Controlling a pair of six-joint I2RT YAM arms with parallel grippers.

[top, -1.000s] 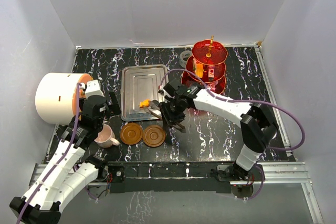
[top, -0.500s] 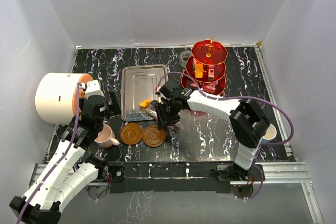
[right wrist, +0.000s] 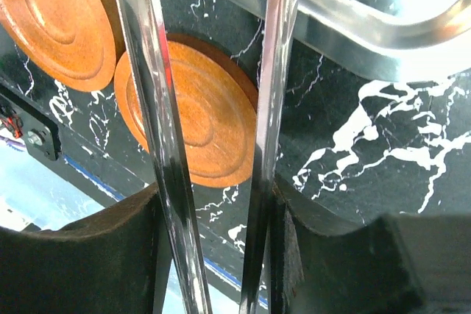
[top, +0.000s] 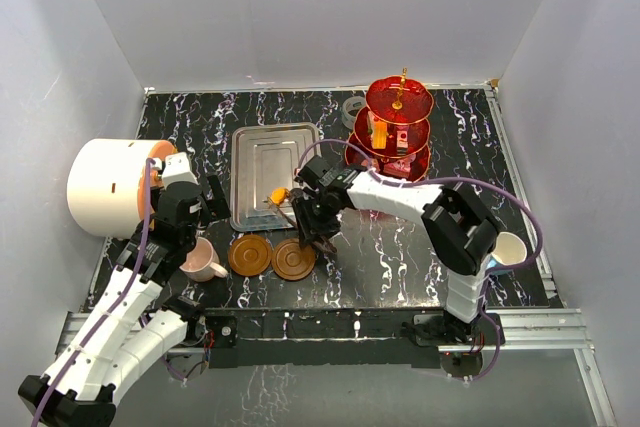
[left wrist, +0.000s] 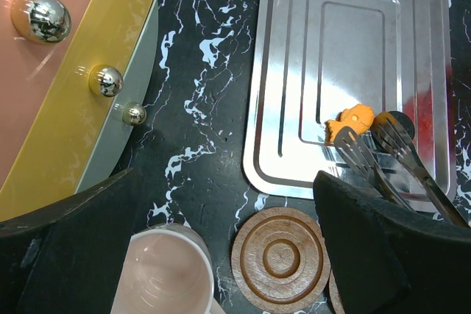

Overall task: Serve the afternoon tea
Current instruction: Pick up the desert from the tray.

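Observation:
My right gripper (top: 318, 219) (right wrist: 213, 248) is shut on a pair of steel tongs (right wrist: 151, 108). The tong tips (left wrist: 368, 148) rest on the silver tray (top: 262, 152), right beside an orange sweet (top: 277, 194) (left wrist: 352, 121). Two brown saucers (top: 250, 254) (top: 294, 259) lie just below the tray. My left gripper (left wrist: 221, 255) hangs open over the pink cup (top: 203, 260) (left wrist: 162, 273) and the left saucer (left wrist: 281, 259). The red three-tier stand (top: 400, 132) at the back right holds orange sweets. The blue cup (top: 509, 247), pale here, sits at the far right.
The big white drum with an orange face (top: 105, 185) (left wrist: 66, 71) stands close by my left arm. A small grey round thing (top: 353, 107) lies behind the stand. White walls close in the black marbled table (top: 400, 247) on three sides.
The right arm has swung its elbow left, uncovering the blue cup. The tongs moved slightly left toward the sweet and their arms spread a little. The left arm is still.

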